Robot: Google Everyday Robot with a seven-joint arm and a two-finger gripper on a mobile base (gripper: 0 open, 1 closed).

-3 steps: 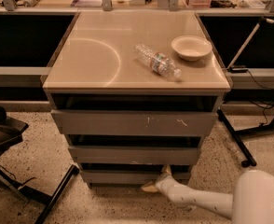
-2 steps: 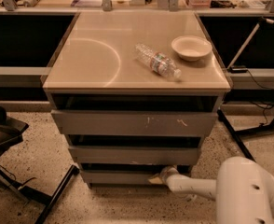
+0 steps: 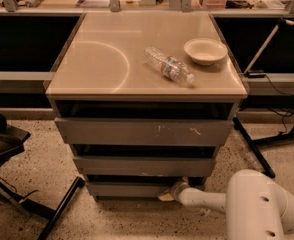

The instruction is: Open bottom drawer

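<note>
The bottom drawer [image 3: 127, 189] is the lowest and narrowest grey front of the cabinet, just above the floor, with a dark gap above it. My white arm [image 3: 247, 209] comes in from the lower right. My gripper [image 3: 170, 192] sits at the right end of the bottom drawer's front, at its top edge. The middle drawer [image 3: 142, 166] and the top drawer [image 3: 142, 132] with white scratch marks stand above it, each slightly pulled out.
On the cabinet top [image 3: 102, 59] lie a plastic water bottle [image 3: 169, 66] and a pale bowl [image 3: 205, 50]. A black stand leg [image 3: 57, 214] crosses the floor at the lower left. Another black leg [image 3: 252, 146] runs along the floor at the right.
My arm has swung nearer the camera and the gripper has moved slightly down and sideways, still at the bottom drawer.
</note>
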